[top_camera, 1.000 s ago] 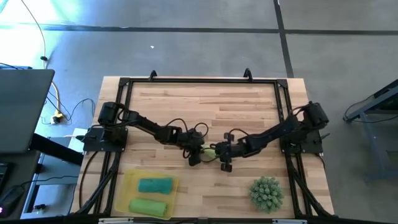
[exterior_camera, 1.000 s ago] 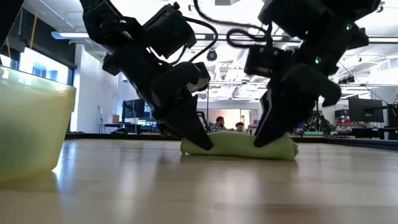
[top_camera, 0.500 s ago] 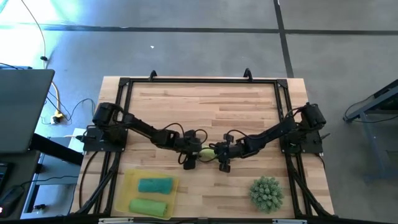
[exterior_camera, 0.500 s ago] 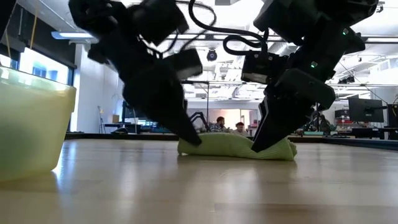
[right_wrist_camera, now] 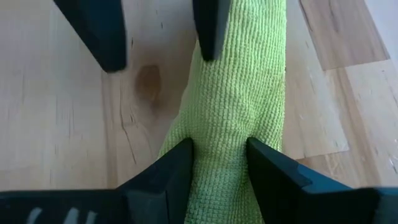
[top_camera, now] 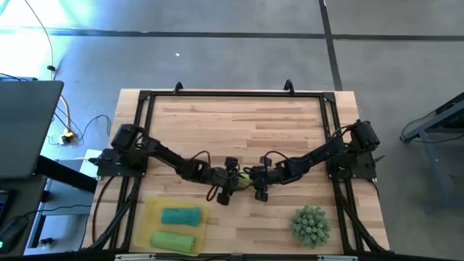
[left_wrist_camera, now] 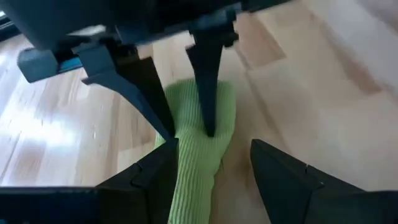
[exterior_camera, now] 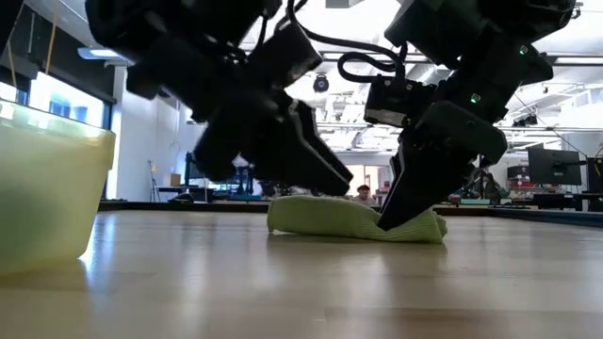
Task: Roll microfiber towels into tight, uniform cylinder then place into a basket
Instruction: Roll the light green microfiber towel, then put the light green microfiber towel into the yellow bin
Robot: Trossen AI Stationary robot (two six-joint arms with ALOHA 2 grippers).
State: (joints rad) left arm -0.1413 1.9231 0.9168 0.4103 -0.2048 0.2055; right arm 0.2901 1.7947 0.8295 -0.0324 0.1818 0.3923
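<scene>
R gripper [right_wrist_camera: 217, 163] on towel [right_wrist_camera: 239, 93] (L [left_wrist_camera: 211, 171] open)

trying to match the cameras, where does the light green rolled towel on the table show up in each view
High view: the rolled towel is a small green patch between the two grippers, mid-table.
Low view: lying on the wood at centre.
Left wrist view: lower centre.
Right wrist view: down the middle.
Shared landmark: the right gripper, pinching the towel.
</scene>
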